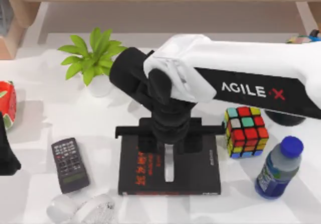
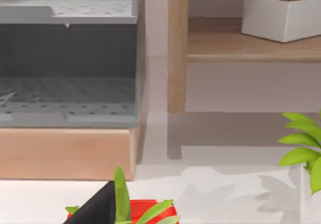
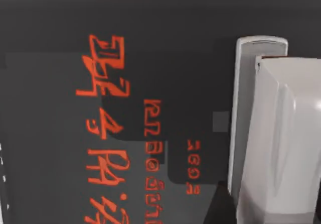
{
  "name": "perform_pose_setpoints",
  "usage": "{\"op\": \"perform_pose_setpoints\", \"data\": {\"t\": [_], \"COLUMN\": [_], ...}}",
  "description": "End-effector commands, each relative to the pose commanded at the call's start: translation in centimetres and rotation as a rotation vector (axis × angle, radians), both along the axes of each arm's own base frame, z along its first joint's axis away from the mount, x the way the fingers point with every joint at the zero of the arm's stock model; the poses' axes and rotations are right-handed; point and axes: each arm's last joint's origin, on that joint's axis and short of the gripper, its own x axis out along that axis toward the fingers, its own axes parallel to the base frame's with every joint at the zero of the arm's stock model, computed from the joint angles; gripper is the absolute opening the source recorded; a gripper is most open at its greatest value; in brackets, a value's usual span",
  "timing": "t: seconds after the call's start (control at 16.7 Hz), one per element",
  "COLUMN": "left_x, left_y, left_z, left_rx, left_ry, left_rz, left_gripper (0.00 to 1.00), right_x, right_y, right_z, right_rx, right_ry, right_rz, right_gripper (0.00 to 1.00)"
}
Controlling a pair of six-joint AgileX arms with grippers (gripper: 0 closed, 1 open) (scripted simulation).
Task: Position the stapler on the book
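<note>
Because the stapler [image 1: 169,164] must rest on the book [image 1: 200,171], my right gripper [image 1: 169,142] hovers over it, stapler below my jaws; their grip I cannot tell.

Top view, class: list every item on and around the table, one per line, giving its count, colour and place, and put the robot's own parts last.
book: one, black with red characters, front centre of the table.
stapler: one, white-grey, lying on the book.
calculator: one, dark grey, left of the book.
Rubik's cube: one, multicoloured, right of the book.
water bottle: one, blue-capped, front right.
potted plant: one, green in a white pot, back left.
red object: one, left edge.
right arm: white and black, reaching over the book.
right gripper: black, above the stapler.
left arm: black, parked at the left edge.
</note>
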Motion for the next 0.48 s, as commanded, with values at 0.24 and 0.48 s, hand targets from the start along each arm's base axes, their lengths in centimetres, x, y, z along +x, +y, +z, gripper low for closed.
{"op": "perform_pose_setpoints", "data": {"t": [0.24, 0.48], "left_x": [0.0, 0.0], "left_y": [0.0, 0.0], "left_z": [0.0, 0.0], "left_rx": [0.0, 0.0], "left_ry": [0.0, 0.0], "left_rz": [0.0, 0.0], "left_gripper": [1.0, 1.0], "right_x": [0.0, 0.0], "right_y": [0.0, 0.0], "right_z": [0.0, 0.0], "right_rx": [0.0, 0.0], "right_ry": [0.0, 0.0], "right_rz": [0.0, 0.0], "right_gripper": [0.9, 1.0]}}
